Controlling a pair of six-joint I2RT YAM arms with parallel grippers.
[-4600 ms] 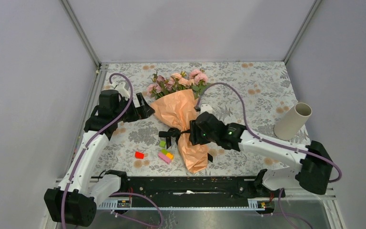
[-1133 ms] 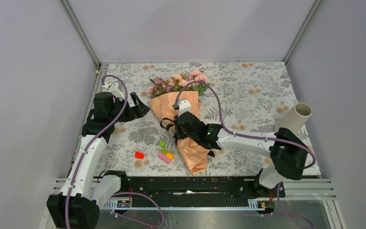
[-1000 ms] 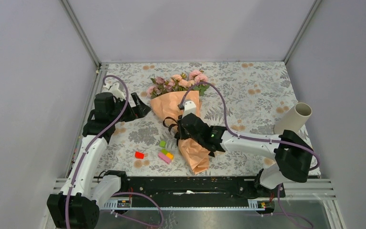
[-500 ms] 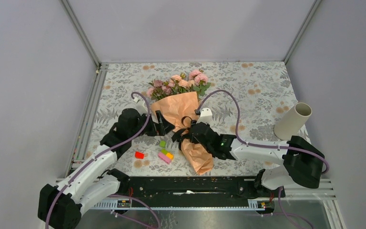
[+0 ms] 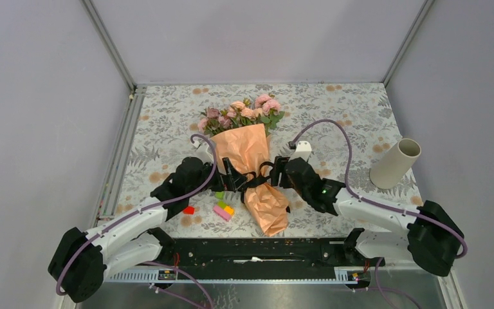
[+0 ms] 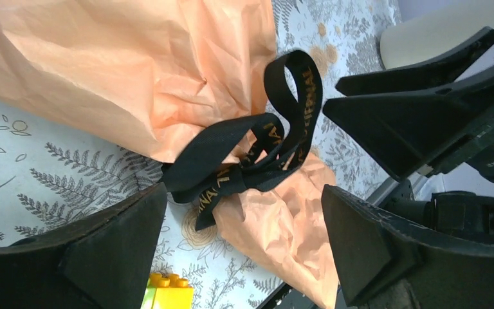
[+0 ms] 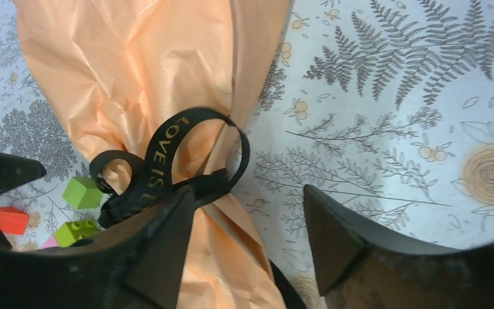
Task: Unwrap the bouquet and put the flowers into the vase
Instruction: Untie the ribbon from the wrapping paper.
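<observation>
Bouquet (image 5: 251, 148) lies blooms (image 5: 241, 112) far, tail (image 5: 269, 215) near — left gripper (image 6: 241, 193), right gripper (image 7: 247, 191) flank it, jaws spread.

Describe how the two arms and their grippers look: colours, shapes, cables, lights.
Both arms have white links and bulky black joint housings: left arm, right arm. A purple cable loops along each to a small white plug near the wrist. The left gripper and right gripper are matte black, with wedge-shaped fingers tapering to blunt tips. A green light glows on the right wrist housing.
</observation>
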